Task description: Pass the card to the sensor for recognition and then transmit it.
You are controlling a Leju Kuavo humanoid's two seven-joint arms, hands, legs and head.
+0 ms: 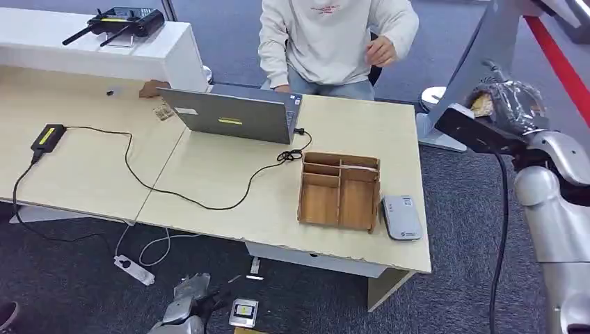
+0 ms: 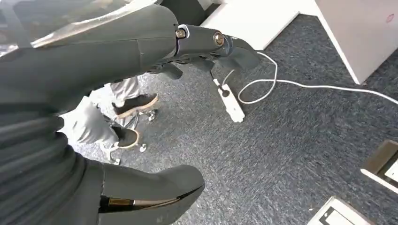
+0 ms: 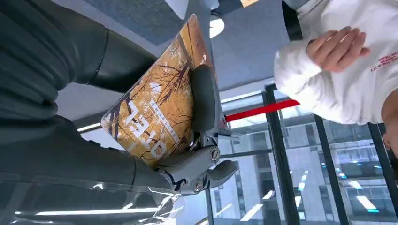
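**Card held high in the right hand**

The card [image 3: 155, 112], orange-brown with printed lettering, sits clamped in your right hand [image 1: 504, 104], a dark finger [image 3: 202, 101] pressed across its face. You have that hand raised off the table's [image 1: 229, 188] right end, well apart from the grey sensor [image 1: 401, 217] lying just beside the wooden organizer [image 1: 339, 191]. Your left hand [image 2: 141, 117] hangs low over the carpet near a white power strip [image 2: 231, 101], fingers apart, holding nothing. A person in a white sweatshirt [image 1: 334, 38] sits behind the laptop [image 1: 236, 115].
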